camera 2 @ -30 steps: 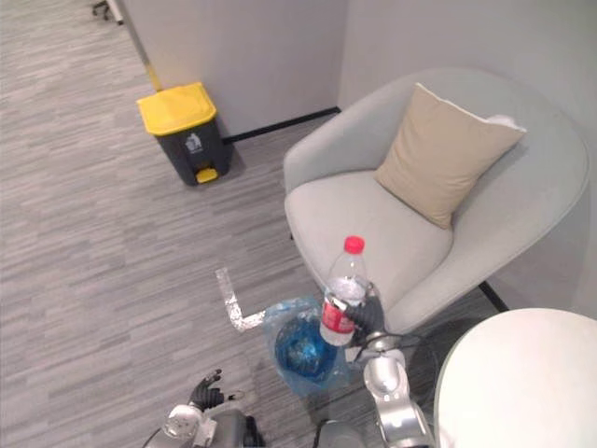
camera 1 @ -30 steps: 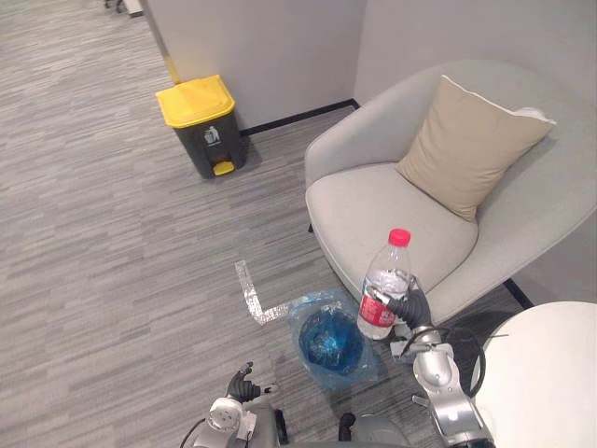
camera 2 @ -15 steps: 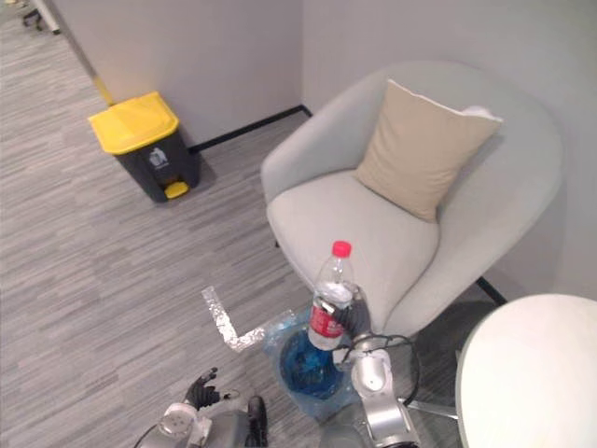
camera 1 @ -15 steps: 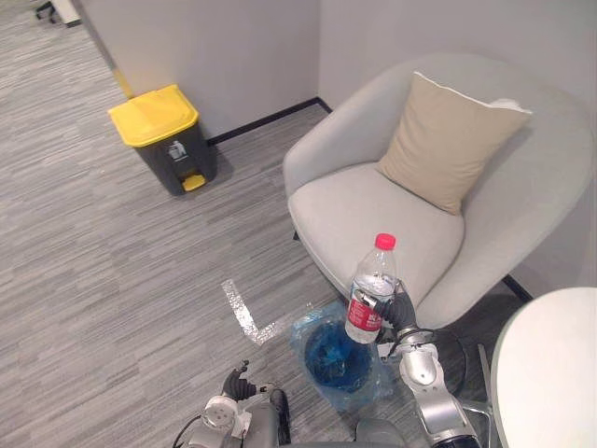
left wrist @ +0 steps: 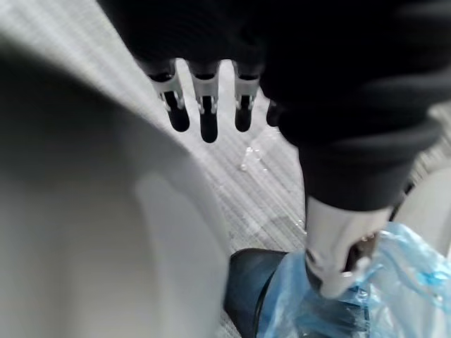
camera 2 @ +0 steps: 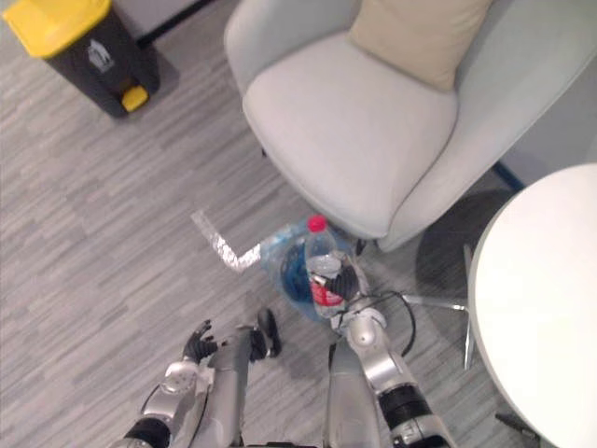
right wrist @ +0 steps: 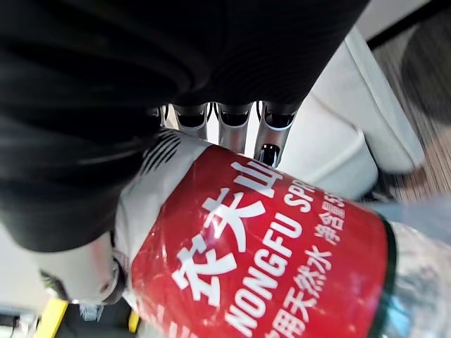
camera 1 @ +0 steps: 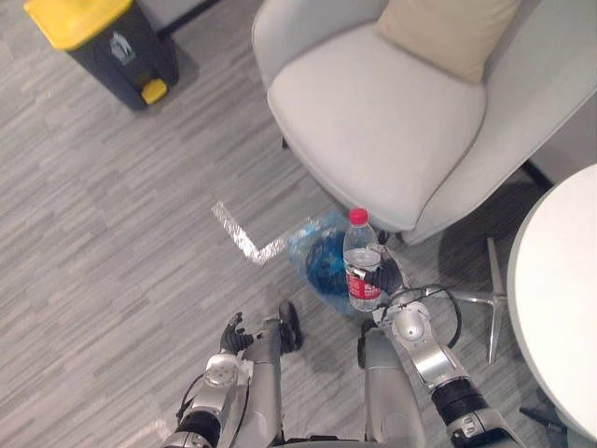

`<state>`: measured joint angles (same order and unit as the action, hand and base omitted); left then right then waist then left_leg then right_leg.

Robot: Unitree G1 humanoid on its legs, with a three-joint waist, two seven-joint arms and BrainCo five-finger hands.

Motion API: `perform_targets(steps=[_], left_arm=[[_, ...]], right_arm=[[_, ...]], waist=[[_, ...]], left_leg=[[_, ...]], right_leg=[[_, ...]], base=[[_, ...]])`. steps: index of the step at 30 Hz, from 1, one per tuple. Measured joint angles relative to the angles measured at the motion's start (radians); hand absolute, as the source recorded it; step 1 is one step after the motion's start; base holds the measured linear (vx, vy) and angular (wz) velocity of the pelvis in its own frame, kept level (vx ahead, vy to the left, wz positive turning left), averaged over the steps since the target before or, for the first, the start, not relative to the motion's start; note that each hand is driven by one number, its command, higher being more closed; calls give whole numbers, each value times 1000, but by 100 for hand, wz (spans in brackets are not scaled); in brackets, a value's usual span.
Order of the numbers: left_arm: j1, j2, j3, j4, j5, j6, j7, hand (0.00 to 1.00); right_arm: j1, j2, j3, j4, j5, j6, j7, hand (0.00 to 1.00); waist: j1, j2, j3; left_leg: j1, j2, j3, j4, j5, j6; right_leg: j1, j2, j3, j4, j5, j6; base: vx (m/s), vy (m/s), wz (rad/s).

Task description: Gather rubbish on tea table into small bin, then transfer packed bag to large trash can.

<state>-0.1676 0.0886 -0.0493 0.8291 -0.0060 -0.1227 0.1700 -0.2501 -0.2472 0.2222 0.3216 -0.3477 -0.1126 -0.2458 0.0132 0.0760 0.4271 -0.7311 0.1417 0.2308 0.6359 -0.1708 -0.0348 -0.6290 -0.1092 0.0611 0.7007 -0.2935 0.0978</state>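
Note:
A clear plastic water bottle (camera 1: 362, 264) with a red cap and red label (right wrist: 268, 260) stands upright in my right hand (camera 1: 385, 278), whose fingers (right wrist: 232, 123) are curled round it. It hangs over the right rim of the small bin (camera 1: 317, 264), which is lined with a blue bag (left wrist: 398, 278) and stands on the floor by the armchair. My left hand (camera 1: 231, 334) hangs low at my left side with its fingers (left wrist: 202, 116) straight and holding nothing. The large dark trash can (camera 1: 101, 37) with a yellow lid stands at the far left by the wall.
A grey armchair (camera 1: 373, 121) with a beige cushion (camera 1: 448, 28) stands just behind the bin. The round white table (camera 1: 560, 299) is at the right, its metal foot (camera 1: 471, 299) on the floor nearby. A strip of silver tape (camera 1: 244, 238) marks the carpet.
The camera has tilted down, so the whole scene shifted up. My right hand still holds the bottle upright, which now shows slightly higher and over the bin's right edge.

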Motion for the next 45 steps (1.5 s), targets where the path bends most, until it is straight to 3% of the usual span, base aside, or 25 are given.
perform_targets(steps=[2,4,8,13,17,18,25,31,45], left_arm=[[-28,2,37,-34,-17,1,9,0],[-72,0,64,-57,-28,1,25,0],[-168,-8,84,-161,-47,-1,40,0],[-234,-6,148,-205,-80,0,70,0],[-273,-5,150,-242,-101,-2,86,0],[-277,-6,150,-250,-106,-3,88,0],[-294,-13,149,-256,-114,-9,89,0],[-294,-15,147,-255,-113,-19,89,0],[-286,-14,103,-229,-85,-20,82,0]], right_arm=[[-53,-14,13,-11,10,3,-1,100],[-110,-45,17,-56,27,5,-9,100],[-265,-112,6,-76,45,6,-37,100],[-406,-115,10,-59,78,7,-54,100],[-510,-116,13,19,84,8,-80,100],[-517,-115,13,29,85,8,-85,0],[-510,-81,-27,109,83,27,-109,0],[-501,-64,-62,111,71,29,-128,0],[-404,-103,13,102,-177,21,-117,0]], waist=[[14,-13,9],[29,-28,36],[44,-32,106],[65,-39,123],[76,-46,129],[76,-45,129],[77,-46,129],[73,-47,128],[66,-59,117]], left_leg=[[-70,34,7,106,-2,26],[-128,35,1,125,-22,30],[-292,20,-34,114,25,42],[-427,8,-51,93,88,59],[-502,2,-66,85,115,53],[-515,-1,-74,83,120,51],[-542,-12,-94,29,155,26],[-539,-9,-99,18,167,31],[-487,20,-99,-3,175,26]], right_leg=[[-80,-12,-26,20,26,-14],[-165,-19,-34,60,40,-6],[-306,-35,-76,65,72,-6],[-440,-52,-106,99,81,-4],[-518,-62,-122,126,77,-11],[-530,-64,-129,131,75,-14],[-567,-76,-159,130,72,-30],[-568,-69,-162,130,75,-36],[-520,-38,-167,96,92,-60]], base=[[-198,57,-15],[-152,56,-18],[-119,24,27],[-16,-15,26],[3,-19,15],[-11,-18,12],[-28,-28,13],[-16,-22,0],[-31,-26,-6]])
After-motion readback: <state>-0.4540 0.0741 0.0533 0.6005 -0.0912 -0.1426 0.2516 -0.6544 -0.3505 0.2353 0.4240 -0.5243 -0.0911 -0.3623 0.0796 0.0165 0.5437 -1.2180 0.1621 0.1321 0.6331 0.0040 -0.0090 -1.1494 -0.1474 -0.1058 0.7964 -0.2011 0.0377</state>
